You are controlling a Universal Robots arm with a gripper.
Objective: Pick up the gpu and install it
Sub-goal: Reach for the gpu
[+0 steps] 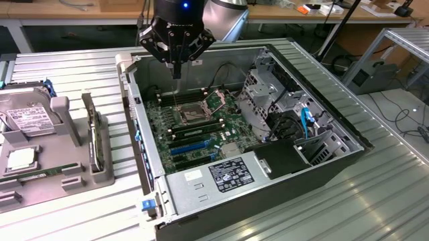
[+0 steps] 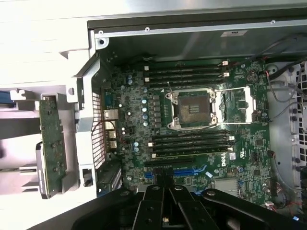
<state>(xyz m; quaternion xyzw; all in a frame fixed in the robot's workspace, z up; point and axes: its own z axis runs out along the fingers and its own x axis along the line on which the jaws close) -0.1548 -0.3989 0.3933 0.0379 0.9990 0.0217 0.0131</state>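
Gripper (image 1: 177, 73) closure is complete: the two fingers are pressed together and nothing is held between them. It hangs over the open case (image 1: 137, 108), above the far end of the board (image 1: 228, 131), beside the socket (image 1: 194, 113). In the wrist view the same closed gripper (image 2: 165, 191) is seen above the blue slots (image 2: 192, 171).

The gpu (image 1: 97, 145) is not yet picked up. It stands on edge in a grey fixture (image 1: 74, 175) outside the case, on the exterior view's left, well apart from the gripper. In the wrist view the gpu (image 2: 50, 143) is seen as a green card just beyond the case's rear wall.

The step in hand is judged to be the reach for the card. It would be done well if the fingers were spread before descent, lined up across the thin card rather than along it, and brought down on its upper edge. A straight vertical lift would probably be needed to free it from the fixture.

The case wall stands between the gripper and the card, so height should be kept while crossing it. A hard drive (image 1: 27, 121) and a chip (image 1: 20, 158) are held in the same fixture, near the card, and could be knocked. Inside the case, memory sticks (image 1: 194, 131) and a blue cable (image 1: 307, 120) are also seen.
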